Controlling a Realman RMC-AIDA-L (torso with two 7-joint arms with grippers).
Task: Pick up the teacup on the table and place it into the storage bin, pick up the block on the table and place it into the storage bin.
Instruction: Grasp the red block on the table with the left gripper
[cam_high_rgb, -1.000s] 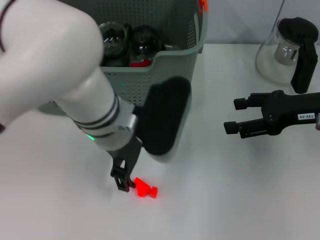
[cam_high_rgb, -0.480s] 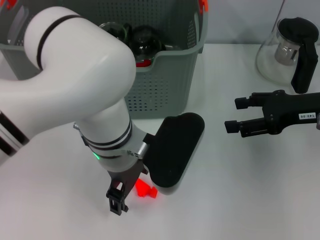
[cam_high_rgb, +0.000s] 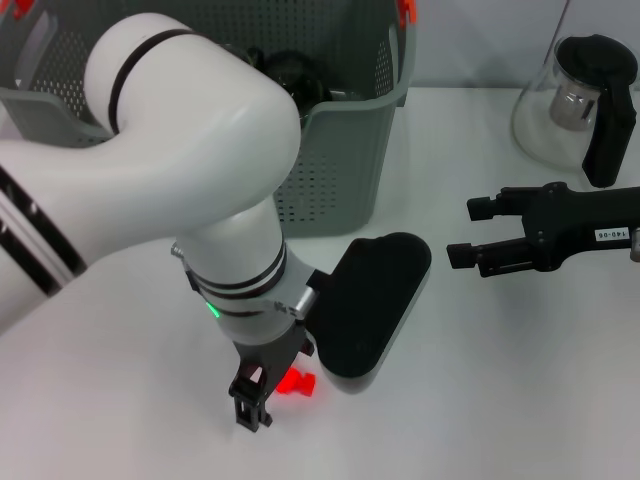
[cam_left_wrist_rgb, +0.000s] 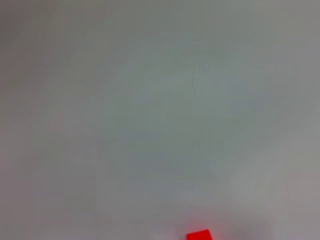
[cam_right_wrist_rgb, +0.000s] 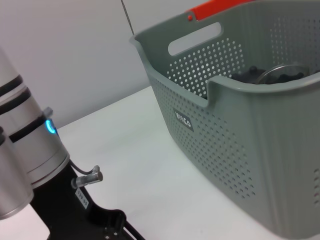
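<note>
The left arm reaches across the front of the white counter (cam_high_rgb: 480, 400), its white forearm bent down so that the left claw (cam_high_rgb: 254, 398) points at the surface, low and close to it. Just beside the claw's tips, toward the robot's right, lies the small red block (cam_high_rgb: 297, 382), resting on the counter and partly hidden behind the claw's black fingers. Those fingers stand wide open, but from here I cannot tell whether they touch the block. The left wrist view shows almost nothing but bare counter, with a corner of the block (cam_left_wrist_rgb: 199, 235) at the frame's edge.

Behind the arm stands the storage bin (cam_high_rgb: 350, 150), a grey-green perforated basket with an orange handle clip (cam_high_rgb: 405, 10) at its far corner. Dark rounded glassware (cam_high_rgb: 295, 75) sits inside it, mostly hidden by the arm; I cannot pick out a teacup among it. The right wrist view shows the bin's perforated wall (cam_right_wrist_rgb: 235, 145) with a small black label (cam_right_wrist_rgb: 183, 120) and an orange clip on the rim.

The right claw (cam_high_rgb: 470, 232) hangs above the counter on the robot's right, well apart from the block and the bin, its two black fingers spread with nothing between them. Beyond it, a glass jug with a black handle (cam_high_rgb: 580, 100) stands at the back.
</note>
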